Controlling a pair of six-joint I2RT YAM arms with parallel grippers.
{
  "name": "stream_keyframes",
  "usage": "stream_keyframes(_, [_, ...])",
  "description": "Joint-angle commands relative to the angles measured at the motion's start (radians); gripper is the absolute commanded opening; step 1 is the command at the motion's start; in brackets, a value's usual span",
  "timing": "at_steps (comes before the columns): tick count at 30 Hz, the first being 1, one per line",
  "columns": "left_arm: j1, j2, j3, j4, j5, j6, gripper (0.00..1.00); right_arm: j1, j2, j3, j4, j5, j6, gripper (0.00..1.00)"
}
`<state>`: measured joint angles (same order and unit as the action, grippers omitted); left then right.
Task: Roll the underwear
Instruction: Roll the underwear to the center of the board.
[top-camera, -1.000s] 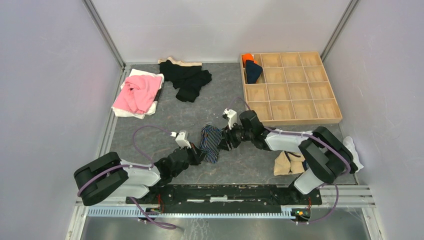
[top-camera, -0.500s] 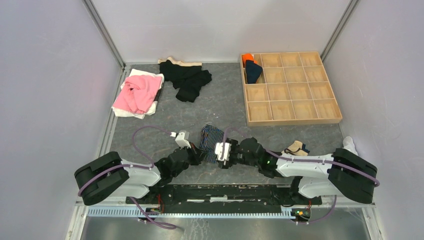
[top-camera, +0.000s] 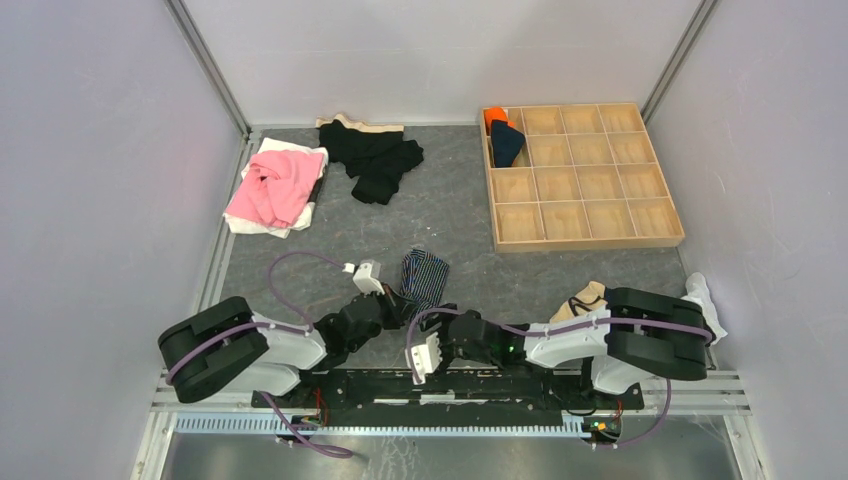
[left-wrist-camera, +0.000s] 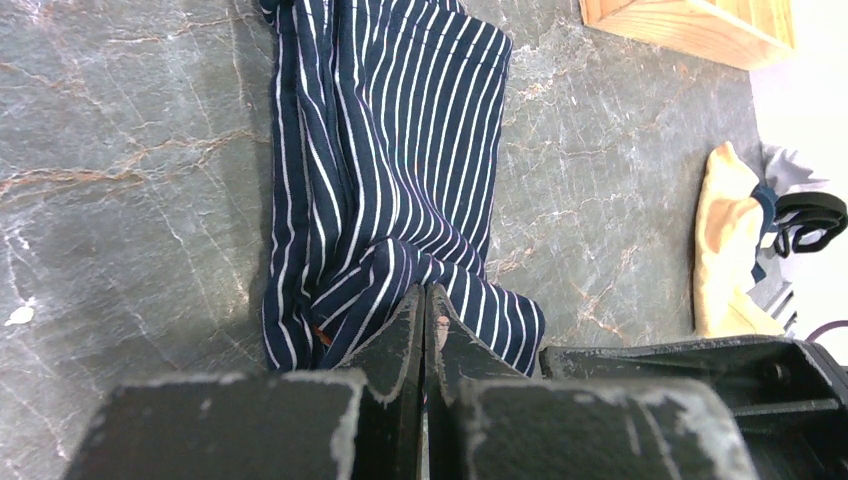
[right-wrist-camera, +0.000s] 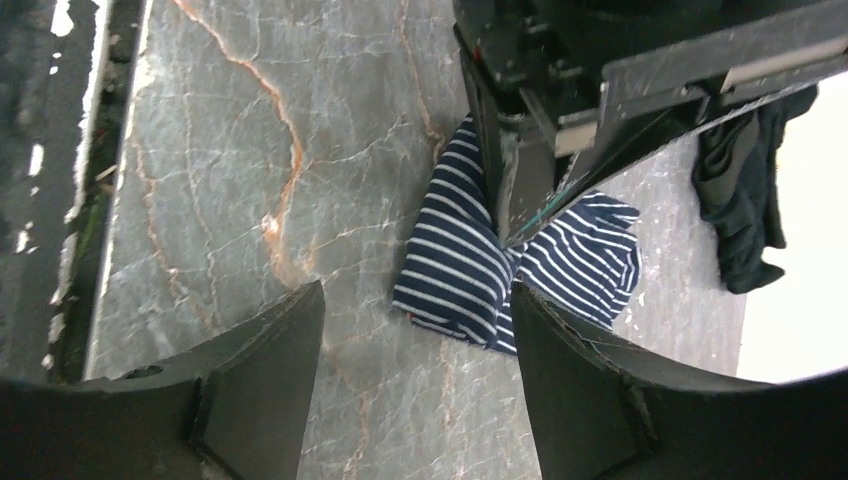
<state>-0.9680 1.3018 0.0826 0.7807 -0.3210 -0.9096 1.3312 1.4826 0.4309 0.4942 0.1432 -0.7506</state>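
Observation:
A navy underwear with thin stripes (top-camera: 424, 276) lies crumpled on the grey table, in front of the two arms. In the left wrist view its cloth (left-wrist-camera: 390, 170) bunches toward my left gripper (left-wrist-camera: 426, 296), which is shut on its near edge. The left gripper (top-camera: 400, 303) sits at the cloth's near left corner. My right gripper (top-camera: 420, 356) is open and holds nothing, low over the table close to the near edge. From the right wrist view the underwear (right-wrist-camera: 470, 275) lies beyond the right gripper (right-wrist-camera: 415, 290), apart from its fingers.
A wooden compartment tray (top-camera: 585, 238) stands at the back right, with orange and navy rolls (top-camera: 503, 135) in its far left cells. A pink garment (top-camera: 275, 185) and black garments (top-camera: 378, 158) lie at the back left. A tan cloth (top-camera: 585, 298) lies by the right arm.
The right arm has pulled away from the underwear toward the near edge, and its gripper has opened wider. The left gripper has stayed shut in place.

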Motion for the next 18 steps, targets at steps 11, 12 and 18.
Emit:
stream_keyframes(11, [0.022, 0.156, -0.017, -0.148, 0.002, -0.019, 0.02, 0.021, 0.139, 0.081, 0.021, 0.134, -0.123, 0.67])
stream_keyframes(12, [0.023, 0.157, -0.017, -0.146, 0.005, -0.017, 0.02, 0.020, 0.147, 0.081, 0.016, 0.142, -0.129, 0.66])
stream_keyframes(18, [0.031, 0.154, -0.019, -0.133, 0.023, 0.002, 0.02, 0.003, 0.193, 0.081, 0.000, 0.167, -0.134, 0.54])
